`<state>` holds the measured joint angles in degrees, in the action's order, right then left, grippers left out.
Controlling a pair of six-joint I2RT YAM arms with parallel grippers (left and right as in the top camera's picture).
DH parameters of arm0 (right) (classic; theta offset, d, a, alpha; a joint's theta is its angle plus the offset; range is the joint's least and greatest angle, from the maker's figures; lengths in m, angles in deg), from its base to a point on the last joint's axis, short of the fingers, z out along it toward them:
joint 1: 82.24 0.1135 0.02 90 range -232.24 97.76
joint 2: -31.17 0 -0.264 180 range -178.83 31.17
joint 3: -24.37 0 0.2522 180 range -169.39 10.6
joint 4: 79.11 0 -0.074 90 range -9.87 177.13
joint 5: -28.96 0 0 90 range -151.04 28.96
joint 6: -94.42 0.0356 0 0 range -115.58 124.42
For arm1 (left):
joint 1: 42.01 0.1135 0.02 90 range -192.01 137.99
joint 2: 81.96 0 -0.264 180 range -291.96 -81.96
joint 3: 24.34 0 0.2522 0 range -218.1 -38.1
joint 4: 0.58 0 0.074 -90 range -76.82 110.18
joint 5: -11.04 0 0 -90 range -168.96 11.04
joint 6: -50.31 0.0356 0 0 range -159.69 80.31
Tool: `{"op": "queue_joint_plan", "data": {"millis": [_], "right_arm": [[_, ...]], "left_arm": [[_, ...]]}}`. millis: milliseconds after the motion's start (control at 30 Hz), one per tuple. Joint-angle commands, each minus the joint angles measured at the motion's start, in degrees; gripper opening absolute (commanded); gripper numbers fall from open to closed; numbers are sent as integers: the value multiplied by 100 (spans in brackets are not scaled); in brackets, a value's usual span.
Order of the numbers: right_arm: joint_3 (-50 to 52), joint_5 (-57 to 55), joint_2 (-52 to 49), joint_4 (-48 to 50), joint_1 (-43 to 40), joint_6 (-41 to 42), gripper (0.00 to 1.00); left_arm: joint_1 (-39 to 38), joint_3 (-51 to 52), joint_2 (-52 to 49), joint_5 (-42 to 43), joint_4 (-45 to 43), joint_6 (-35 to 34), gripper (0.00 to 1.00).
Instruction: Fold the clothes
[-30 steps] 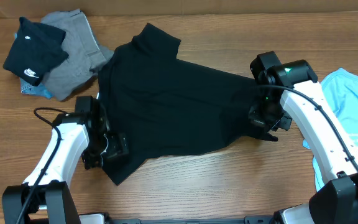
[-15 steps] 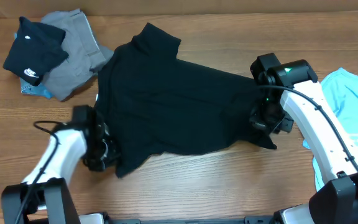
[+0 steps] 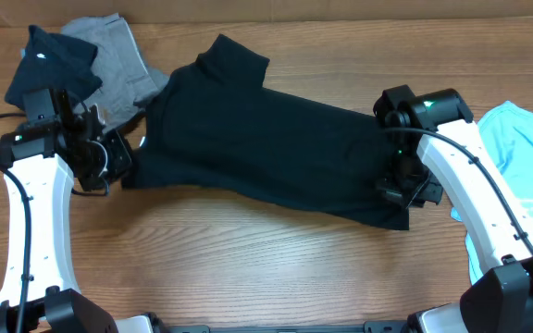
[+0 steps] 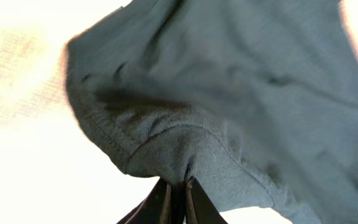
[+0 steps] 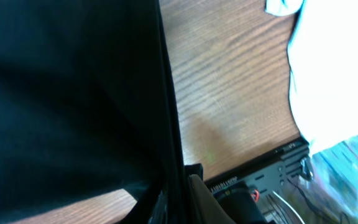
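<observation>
The black T-shirt (image 3: 266, 139) lies on the desk (image 3: 248, 268), stretched in a long slanting band from upper left to lower right, mostly flat but creased, with one sleeve poking toward the far edge. We have it at both ends. The left claw (image 3: 109, 165) is pinched together on the shirt's left edge; its wrist view shows the fingers shut tight on a gathered tuck of cloth just below a stitched hem (image 4: 114, 146). The right claw (image 3: 403, 192) is clamped on the lower right edge, with the dark fabric running down between its fingers in the wrist view.

We judge the shirt light, soft and limp. It should sag and drape wherever it is unsupported, drag across the wood rather than slide cleanly, and bunch if the two ends come closer. It is not fragile. The doubled, stitched hems and corners look like the best places to hold, since they give a thin pinch something firmer to bite; a hold on single-layer cloth could slip out.

A dark navy garment (image 3: 49, 60) and a grey garment (image 3: 118, 46) sit just beside the left claw, so a pull that way could snag them. A light blue shirt (image 3: 526, 148) lies at the right.
</observation>
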<state>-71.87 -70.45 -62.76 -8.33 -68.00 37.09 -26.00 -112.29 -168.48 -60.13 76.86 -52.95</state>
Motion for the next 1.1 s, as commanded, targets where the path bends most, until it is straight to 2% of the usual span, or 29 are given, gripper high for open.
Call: {"op": "queue_joint_plan", "data": {"millis": [0, 100, 200, 300, 333, 400, 467, 533, 667, 767, 900, 1000, 1067], "right_arm": [[-4, -55, 109, -142, -11, -13, 14], [87, 225, 109, -164, -7, -131, 14], [118, 271, 109, -105, -7, -162, 17], [118, 313, 107, 131, -7, -160, 27], [118, 330, 107, 269, -7, -160, 35], [118, 409, 107, 485, -7, -160, 39], [118, 507, 107, 708, -9, -157, 41], [118, 505, 107, 831, -13, -149, 42], [118, 505, 107, 861, -13, -142, 43], [118, 505, 107, 957, -13, -142, 43], [118, 507, 107, 1078, -13, -140, 46], [118, 505, 107, 1078, -13, -142, 47], [118, 505, 107, 1097, -13, -142, 47]], "left_arm": [[9, 68, 15, -767, 341, 153, 9], [9, 140, 15, -1331, 765, 153, 5], [9, 144, 15, -1582, 953, 151, 7], [-20, 146, 0, -1346, 433, 175, 31], [-63, 149, -17, -1257, 131, 170, 50], [-166, 184, -46, -1088, -254, 170, 61], [-317, 214, -98, -879, -424, 179, 68], [-509, 214, -142, -627, -227, 407, 66], [-990, 223, -146, -544, 610, 752, 55], [-1438, 474, -146, -590, 855, 750, 55], [-2002, 1410, -146, -605, 511, 319, 62], [-2144, 2116, -146, -866, 81, -210, 62], [-2129, 2511, -146, -933, -267, -483, 59]]}}
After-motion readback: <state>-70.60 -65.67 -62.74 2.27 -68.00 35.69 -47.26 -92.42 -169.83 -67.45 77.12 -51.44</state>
